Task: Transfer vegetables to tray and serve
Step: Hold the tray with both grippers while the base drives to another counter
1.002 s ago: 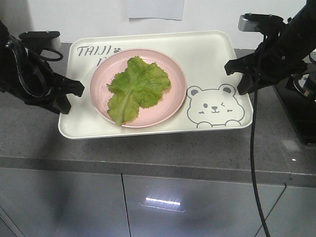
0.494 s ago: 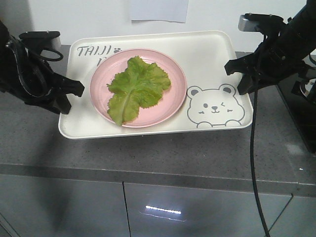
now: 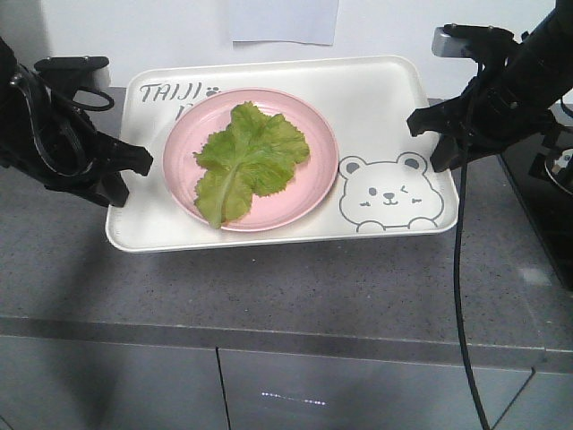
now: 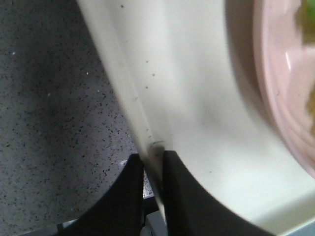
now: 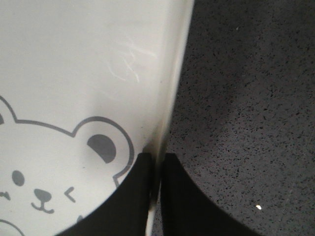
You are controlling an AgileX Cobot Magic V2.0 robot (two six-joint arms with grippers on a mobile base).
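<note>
Green lettuce leaf (image 3: pixel 246 161) sits on the pink plate (image 3: pixel 315 186) on the tray (image 3: pixel 376 98), left jaws at 9 o'clock, right jaws at 3 o'clock, both pinched on its rim: carry it level, arms in step.

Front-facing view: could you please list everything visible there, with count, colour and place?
tray: one, cream-white with grey print, between the grippers.
plate: one, pink, on the tray, left of centre.
lettuce leaf: one, light green, on the plate.
countertop: one, speckled grey, beneath the tray.
paper: one, white, on the wall.
cable: one, black, hanging at right.
left gripper: one, black, shut on tray's left rim.
right gripper: one, black, shut on tray's right rim.
</note>
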